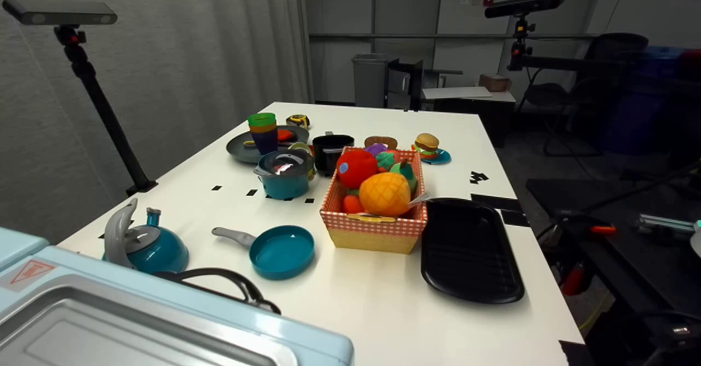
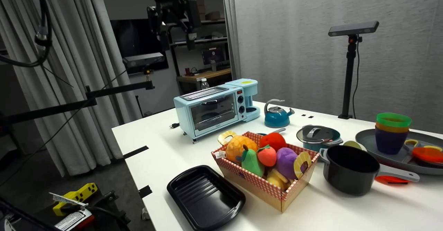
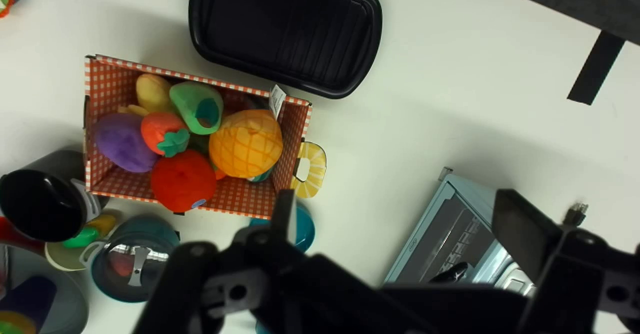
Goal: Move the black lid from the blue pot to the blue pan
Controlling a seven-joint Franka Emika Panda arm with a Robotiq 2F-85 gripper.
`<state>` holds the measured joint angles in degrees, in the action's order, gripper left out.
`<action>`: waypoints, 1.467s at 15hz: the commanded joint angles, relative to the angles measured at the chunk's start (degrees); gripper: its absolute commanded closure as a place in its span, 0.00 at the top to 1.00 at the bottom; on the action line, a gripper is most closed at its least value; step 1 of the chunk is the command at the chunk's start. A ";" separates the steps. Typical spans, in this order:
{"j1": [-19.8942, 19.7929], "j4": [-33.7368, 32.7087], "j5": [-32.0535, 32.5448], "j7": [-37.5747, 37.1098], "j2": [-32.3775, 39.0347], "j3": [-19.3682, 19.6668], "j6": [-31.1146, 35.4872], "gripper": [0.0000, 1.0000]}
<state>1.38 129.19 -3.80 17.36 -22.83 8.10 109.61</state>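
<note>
The black lid (image 1: pixel 283 161) is round, dark and glossy with a light handle across its top. It rests on the deep teal blue pot (image 1: pixel 283 186), as both exterior views and the wrist view show. Nearer the oven lies the shallow blue pan (image 1: pixel 282 250) with its grey handle; the fruit basket hides most of it in an exterior view, and in the wrist view the pan (image 3: pixel 305 229) is partly behind a finger. My gripper (image 2: pixel 177 42) hangs high above the table, apart from everything. Seen from the wrist, the gripper (image 3: pixel 395 194) has widely parted fingers with nothing between them.
A basket (image 2: pixel 252 184) of toy fruit stands between the black tray (image 2: pixel 207 198) and the cookware. Beside the lidded pot is a black saucepan (image 2: pixel 351 175); a grey plate (image 2: pixel 367 137) holds stacked cups. A blue kettle (image 2: pixel 277 117) and toaster oven (image 2: pixel 214 111) stand beyond the pan.
</note>
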 commanded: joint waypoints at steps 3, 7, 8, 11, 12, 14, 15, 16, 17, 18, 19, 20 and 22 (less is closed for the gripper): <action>-0.70 -0.08 -0.26 0.20 0.06 -0.61 -0.10 1.00; -0.70 -0.08 -0.26 0.20 0.06 -0.61 -0.10 1.00; -0.70 -0.08 -0.26 0.20 0.06 -0.61 -0.10 1.00; -0.70 -0.08 -0.26 0.20 0.06 -0.61 -0.10 1.00; -0.70 -0.08 -0.26 0.20 0.06 -0.61 -0.10 1.00; -0.72 -0.17 -0.08 -0.24 0.40 -0.85 0.20 1.00; -0.78 -0.23 0.22 -0.63 0.70 -1.12 0.44 1.00; -0.82 -0.43 0.70 -1.03 1.17 -1.45 0.55 1.00; -0.99 -0.57 1.32 -1.79 1.58 -1.83 0.87 1.00; -1.34 -0.66 2.63 -3.03 2.09 -2.43 1.84 1.00; -2.02 -1.19 4.01 -2.71 3.37 -1.97 3.40 1.00; -2.58 -1.14 6.53 -3.94 3.96 -2.57 5.75 1.00; -3.46 -1.67 10.72 -5.31 5.85 -2.89 9.82 1.00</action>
<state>0.08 129.12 1.98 14.21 -20.05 6.47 114.80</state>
